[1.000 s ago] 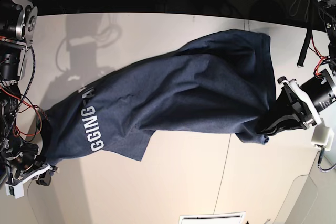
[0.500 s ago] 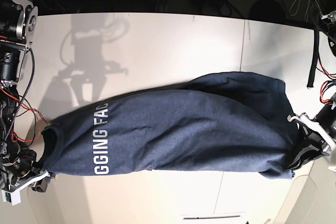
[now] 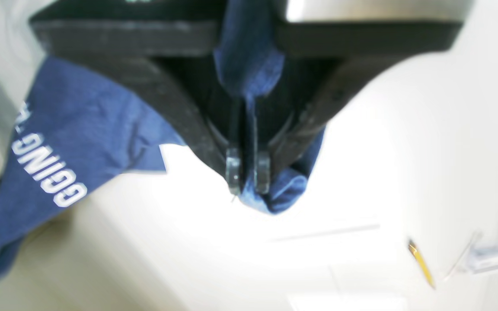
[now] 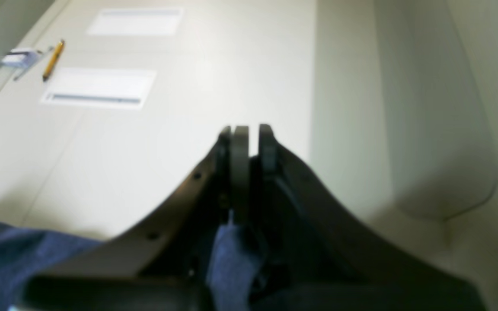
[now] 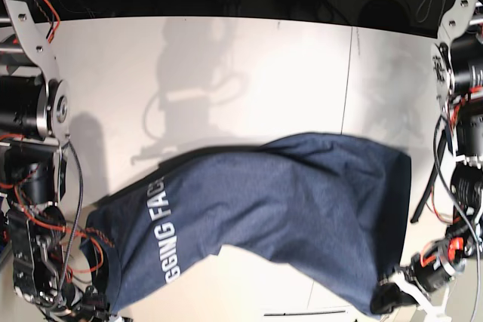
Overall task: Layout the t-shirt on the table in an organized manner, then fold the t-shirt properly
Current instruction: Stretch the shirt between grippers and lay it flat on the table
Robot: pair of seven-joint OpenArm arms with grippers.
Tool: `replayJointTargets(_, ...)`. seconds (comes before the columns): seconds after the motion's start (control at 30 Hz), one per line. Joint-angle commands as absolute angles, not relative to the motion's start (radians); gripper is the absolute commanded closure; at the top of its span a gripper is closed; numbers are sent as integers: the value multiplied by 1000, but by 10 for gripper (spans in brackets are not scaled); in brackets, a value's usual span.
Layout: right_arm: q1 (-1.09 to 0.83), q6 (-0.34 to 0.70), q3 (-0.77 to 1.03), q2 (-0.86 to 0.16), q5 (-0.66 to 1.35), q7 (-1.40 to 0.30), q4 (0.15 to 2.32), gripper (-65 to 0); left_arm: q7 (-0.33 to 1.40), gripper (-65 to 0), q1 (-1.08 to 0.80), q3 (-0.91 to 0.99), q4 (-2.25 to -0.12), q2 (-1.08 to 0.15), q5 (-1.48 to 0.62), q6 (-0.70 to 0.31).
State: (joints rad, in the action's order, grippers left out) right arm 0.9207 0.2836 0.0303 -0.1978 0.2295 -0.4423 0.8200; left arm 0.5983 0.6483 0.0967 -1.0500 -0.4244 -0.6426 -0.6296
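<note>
Both grippers clamped on shirt [image 5: 272,201]: our left gripper [image 3: 249,172] pinches a bunched corner, right gripper [image 4: 249,142] grips fabric too; shirt spread w/ lettering up over table [image 5: 226,73].

White block capitals "GGING FAC" across the navy t-shirt [image 5: 256,216], "GGING" in the left wrist view.

On my screen the t-shirt [image 5: 302,201] was a heathered navy blue, with white block capitals [image 5: 162,235] across it. The bench [image 5: 226,81] read as off-white, cut by one thin dark seam [image 5: 349,73]. Both the left claw [image 3: 249,172] and the right claw [image 4: 249,138] were black (the wrist feeds were blurry). A yellow pencil [image 4: 53,59] lay on the pale table top near white sheets [image 4: 100,88] striped grey.
</note>
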Motion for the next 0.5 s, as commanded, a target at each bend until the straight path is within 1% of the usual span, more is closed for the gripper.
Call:
replayJointTargets(0.0,998,283,33,-201,239,-400,819,0,561,0,734,103,-1037,-444,-666,-628)
replayJointTargets(0.13,1097,284,33,-200,245,-403,804,0,582,0,901,103,-957,-472,-721,-628)
replayJointTargets(0.2,1122,285,35,-204,256,-433,828,0,643,0,953,103,-955,-500,-806,-628)
replayJointTargets(0.27,1118,304,42,-205,288,-482,897,0,748,0,991,110,-959,-530,-931,-638)
replayJointTargets(0.33,1092,350,60,-205,346,-570,993,0,880,0,1000,133,-967,-556,-1073,-669)
replayJointTargets(0.37,1071,373,69,-205,387,-621,1047,0,955,0,995,146,-970,-568,-1149,-691)
replayJointTargets(0.47,976,428,98,-205,485,-750,1214,0,1176,0,941,174,-970,-597,-1382,-698)
